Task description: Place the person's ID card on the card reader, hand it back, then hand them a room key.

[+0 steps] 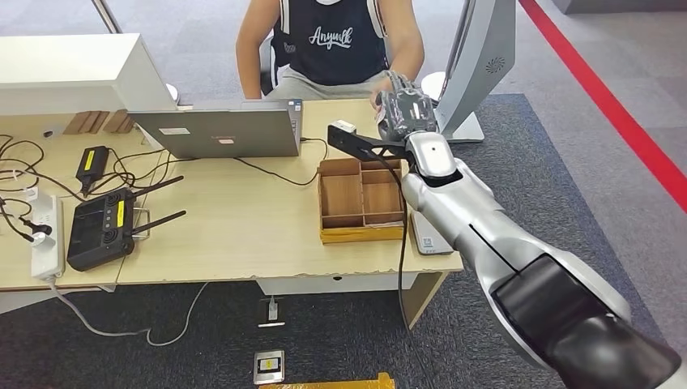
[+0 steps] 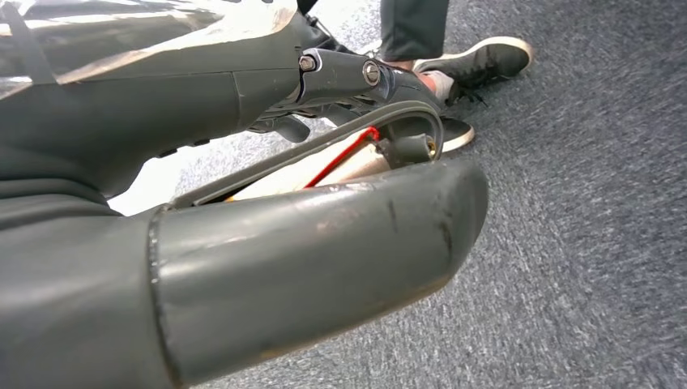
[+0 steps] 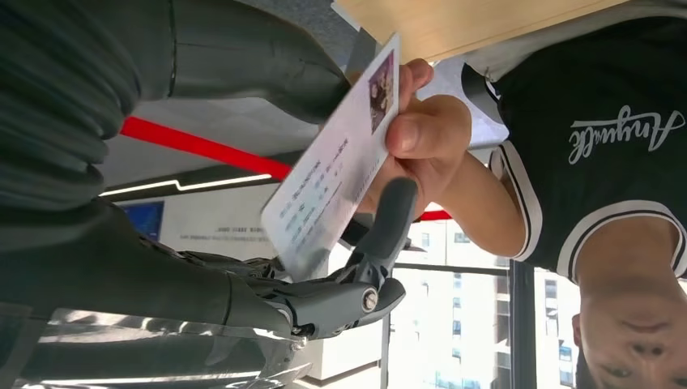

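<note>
At the desk's far edge, the right hand and the person's hand both pinch the ID card, mid-handover; left hand hangs, grip unclear.

Right arm is glossy silver shells with a black elbow section and a black bracket by the wrist; right hand is dark grey; a silver screw sits in one of its fingers; left hand has a fat, scuffed grey thumb, plus a red wire running under a grey band.
</note>
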